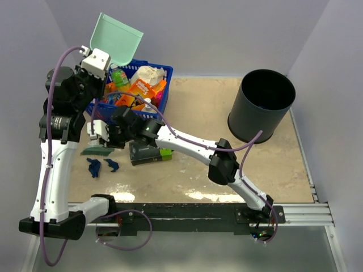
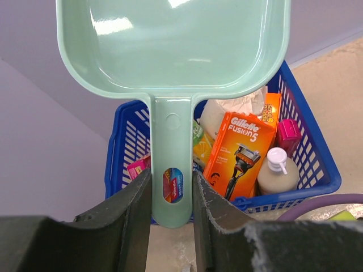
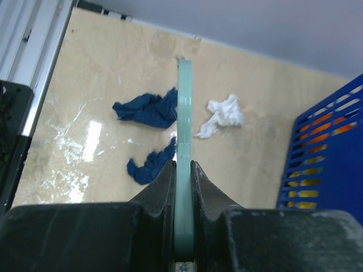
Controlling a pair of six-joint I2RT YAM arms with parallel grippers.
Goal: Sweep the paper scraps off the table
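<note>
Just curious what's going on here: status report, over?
Left claw shut on dustpan, raised by basket. Right claw shut on brush. Scraps, blue and white, unswept on table. Box beside right claw.

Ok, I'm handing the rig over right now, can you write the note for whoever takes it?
Left claw: shut on the handle of the dustpan, which is raised by the blue basket.
Right claw: shut on the brush, well above the table.
Scraps: two dark blue scraps and a white scrap lie on the table by the brush.
Done: both tools in hand; nothing in the pan.
Left: lower the pan, sweep the scraps in.
</note>
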